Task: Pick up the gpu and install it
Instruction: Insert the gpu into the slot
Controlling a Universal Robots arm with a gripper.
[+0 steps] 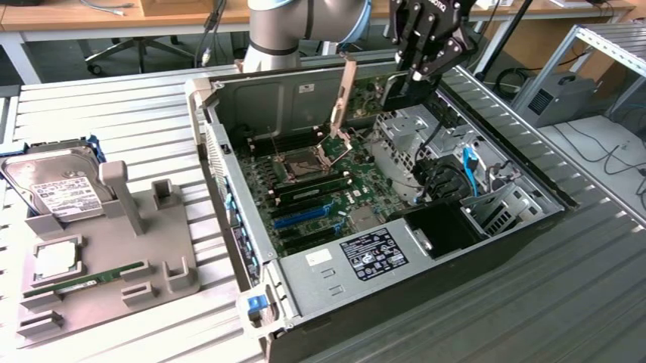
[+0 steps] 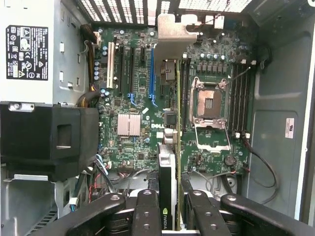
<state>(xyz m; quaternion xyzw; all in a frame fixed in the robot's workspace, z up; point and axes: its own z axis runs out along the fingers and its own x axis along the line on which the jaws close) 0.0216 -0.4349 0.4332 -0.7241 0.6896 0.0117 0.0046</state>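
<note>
Gripper (image 1: pixel 422 69) hangs over the far end of the open case (image 1: pixel 424 302) in the exterior view, its dark fingers pinching the gpu (image 1: pixel 404 92) from above. The card stands on edge, and its metal bracket (image 1: pixel 349 87) points upright just beyond the socket (image 1: pixel 302 168). It looks to be held clear above the board (image 1: pixel 328 193), though from this angle I cannot tell whether its lower edge touches anything. Well apart, on the exterior view's left, a grey tray (image 1: pixel 116 227) sits on the slatted table (image 1: pixel 121 113). It carries the drive (image 1: pixel 60 185) at its far end and a RAM stick (image 1: pixel 86 278) standing on edge near its close end.

From the wrist view the gpu (image 2: pixel 166 172) is seen edge-on — a thin strip running from between the fingers (image 2: pixel 146 211) out to the bracket (image 2: pixel 172 34) at the case's vented wall. The gripper (image 2: pixel 171 216) is pressed on both faces of the card, one pair of black links on each side. Below it the board (image 2: pixel 133 93) lies flat. The card's line falls between the blue slots (image 2: pixel 152 73) and the socket (image 2: pixel 209 103), whose metal frame is open. A small finned heatsink (image 2: pixel 129 124) sits on the slot side, and a black box (image 2: pixel 49 132) fills the corner beside the labelled supply (image 2: pixel 29 51).
</note>
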